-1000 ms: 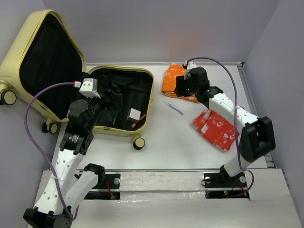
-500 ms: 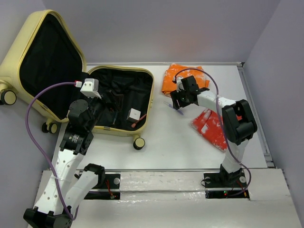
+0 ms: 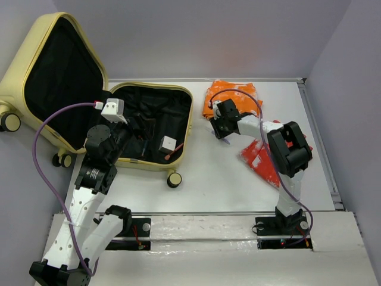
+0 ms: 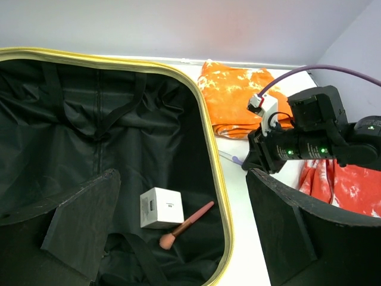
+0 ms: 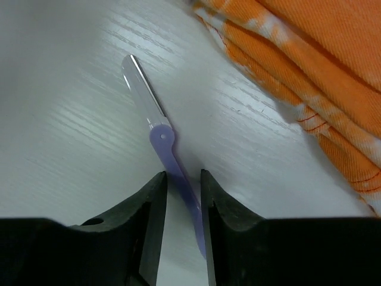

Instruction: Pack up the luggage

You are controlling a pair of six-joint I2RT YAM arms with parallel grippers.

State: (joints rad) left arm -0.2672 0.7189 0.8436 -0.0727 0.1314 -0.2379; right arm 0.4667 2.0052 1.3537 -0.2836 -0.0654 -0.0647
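R arm swung off orange clothes (image 3: 233, 94) to purple razor (image 5: 156, 128): pickup for packing underway.
R gripper (image 5: 183, 176) low over table (image 3: 202, 179), jaws narrowed astride handle; cannot tell if clamped yet. L gripper (image 4: 181, 173) spread wide, hovering inside open luggage (image 3: 13, 80), far L of table.

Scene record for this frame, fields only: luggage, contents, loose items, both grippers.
luggage: open, lid raised, left side of table
inside: white box, pink brush beside it
loose on table: purple razor, orange folded cloth, red-and-white cloth
left gripper: open, over the luggage interior
right gripper: fingers straddle the purple razor's handle, which lies flat; grip unclear
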